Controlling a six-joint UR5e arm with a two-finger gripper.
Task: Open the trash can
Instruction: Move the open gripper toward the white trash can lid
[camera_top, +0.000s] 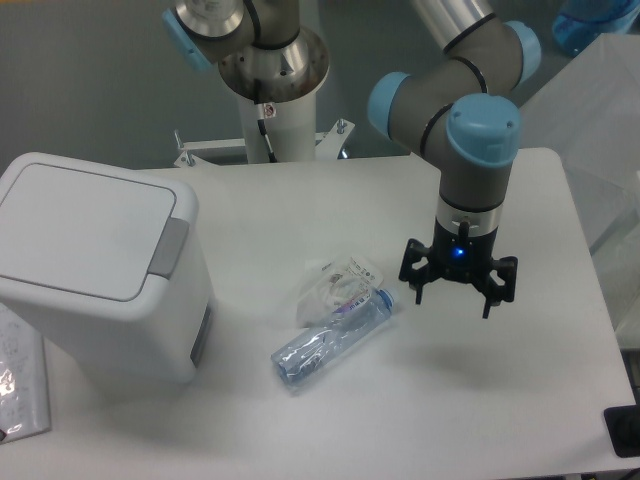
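The trash can (95, 270) is a large white boxy bin at the left of the table. Its flat white lid (80, 228) lies closed. A grey push tab (170, 247) sits on the rim at the lid's right edge. My gripper (453, 296) hangs over the right part of the table, well to the right of the bin and apart from it. It points down, its black fingers (417, 293) are spread open, and nothing is held between them.
A crushed clear plastic bottle (332, 338) lies on the table between the bin and the gripper, with a crumpled clear wrapper (338, 283) against it. A flat packet (20, 385) lies at the left edge. The arm's base post (275, 110) stands at the back.
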